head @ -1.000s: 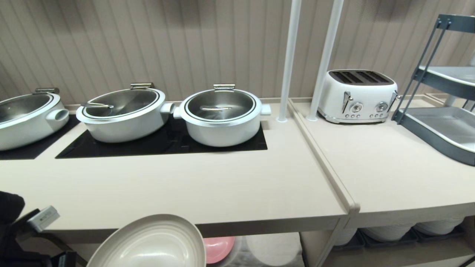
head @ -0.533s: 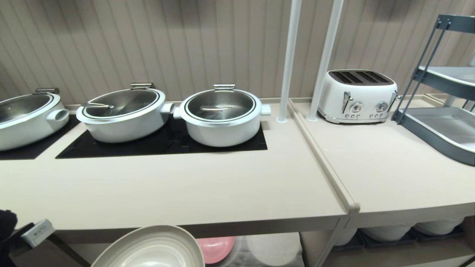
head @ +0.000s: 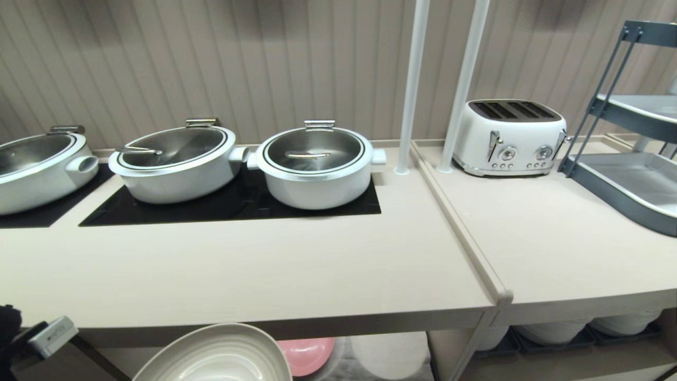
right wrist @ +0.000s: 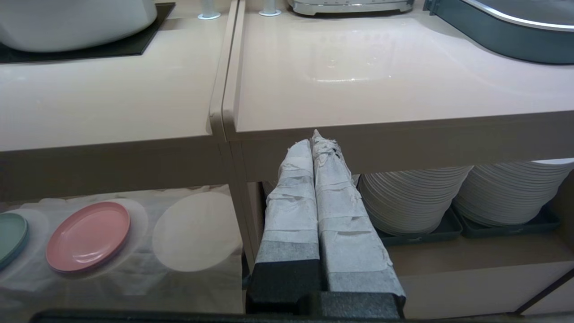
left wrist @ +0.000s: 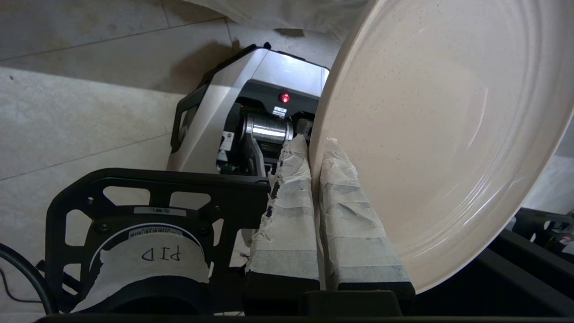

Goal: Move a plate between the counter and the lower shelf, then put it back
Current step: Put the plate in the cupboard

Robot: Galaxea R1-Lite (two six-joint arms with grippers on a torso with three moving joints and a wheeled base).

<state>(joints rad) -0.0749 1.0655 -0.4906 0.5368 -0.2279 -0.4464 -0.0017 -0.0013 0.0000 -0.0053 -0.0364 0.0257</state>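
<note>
Cream-beige plate: held in the air, tilted steeply on edge, below and in front of the counter's thick front edge; in the head view only its upper arc shows at the bottom of the picture.
Left gripper: its two tape-wrapped fingers are clamped on the plate's rim, one on each face, with no gap to spare.
Right gripper: fingers pressed together on nothing, parked level in front of the post between the two shelf bays.
Counter: pale beige top with a black hob panel bearing white pots; the plate is not on it.
Lower shelf: draped in wrinkled white gauzy cloth, with a pink plate, the edge of a mint-green plate and a pale round hump beside them.
Neighbouring bay: tall stacks of white plates in dark trays, under the top with the white toaster.
Step in hand: by my reading, the carry between counter and shelf; which way it is headed cannot be told.
Next move: either way, the plate must be brought toward level. For the shelf, it has to pass under the front edge and land on the cloth short of the pink plate. For the counter, the rim has to clear the edge first.
Risk: a thin rim pinch on a tilted plate may slip or swing.
</note>
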